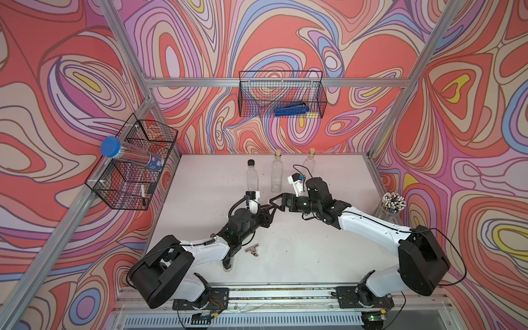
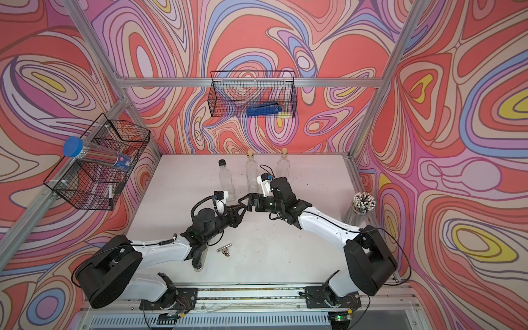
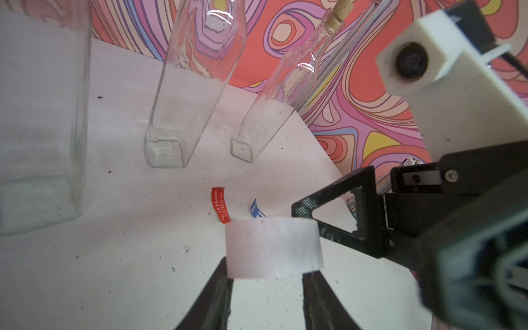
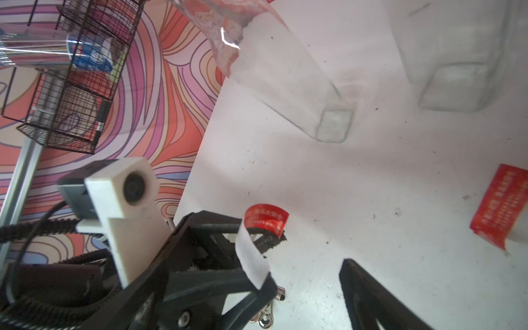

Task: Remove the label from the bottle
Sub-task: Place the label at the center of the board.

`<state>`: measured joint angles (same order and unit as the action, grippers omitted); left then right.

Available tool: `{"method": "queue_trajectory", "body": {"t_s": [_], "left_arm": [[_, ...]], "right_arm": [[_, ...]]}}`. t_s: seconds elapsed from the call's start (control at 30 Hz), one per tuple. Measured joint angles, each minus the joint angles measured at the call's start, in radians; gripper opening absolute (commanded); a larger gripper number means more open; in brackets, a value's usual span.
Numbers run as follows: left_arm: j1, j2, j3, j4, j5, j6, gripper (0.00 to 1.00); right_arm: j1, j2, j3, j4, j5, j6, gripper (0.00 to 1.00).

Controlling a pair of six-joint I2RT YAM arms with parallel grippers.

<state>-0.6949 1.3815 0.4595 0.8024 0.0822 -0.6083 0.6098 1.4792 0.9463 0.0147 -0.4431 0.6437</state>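
Observation:
Three clear glass bottles stand at the back of the table: one with a black cap (image 1: 252, 177) and two with corks (image 1: 277, 173) (image 1: 311, 161). I see no label on their glass. My left gripper (image 3: 267, 274) and right gripper (image 4: 308, 271) meet tip to tip in front of them. A peeled label (image 4: 265, 218), red on its face and white on its back (image 3: 273, 247), lies across the left gripper's parted fingertips. The right gripper is wide open.
A red label (image 3: 220, 205) and a blue label (image 3: 257, 210) lie on the table ahead of the grippers. A metal binder clip (image 1: 253, 249) lies near the left arm. A cup of pencils (image 1: 393, 204) stands at the right edge. Wire baskets hang on the left wall (image 1: 134, 165) and back wall (image 1: 283, 94).

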Motion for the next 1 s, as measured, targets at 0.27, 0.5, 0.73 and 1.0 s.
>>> {"method": "queue_trajectory", "body": {"t_s": [0.27,0.5,0.73,1.0], "left_arm": [[0.0,-0.06,0.099,-0.261,0.026,0.082,0.53],[0.0,-0.066,0.124,-0.379,0.069,0.121,0.54],[0.0,-0.08,0.124,-0.42,0.079,0.164,0.57],[0.0,-0.111,0.142,-0.465,0.079,0.243,0.64]], "right_arm": [[0.0,0.0,0.01,-0.056,0.065,-0.048,0.97],[0.014,0.018,0.05,-0.062,0.077,-0.068,0.96],[0.027,0.069,0.089,-0.108,0.092,-0.094,0.94],[0.026,0.073,0.088,-0.232,0.222,-0.126,0.84]]}}
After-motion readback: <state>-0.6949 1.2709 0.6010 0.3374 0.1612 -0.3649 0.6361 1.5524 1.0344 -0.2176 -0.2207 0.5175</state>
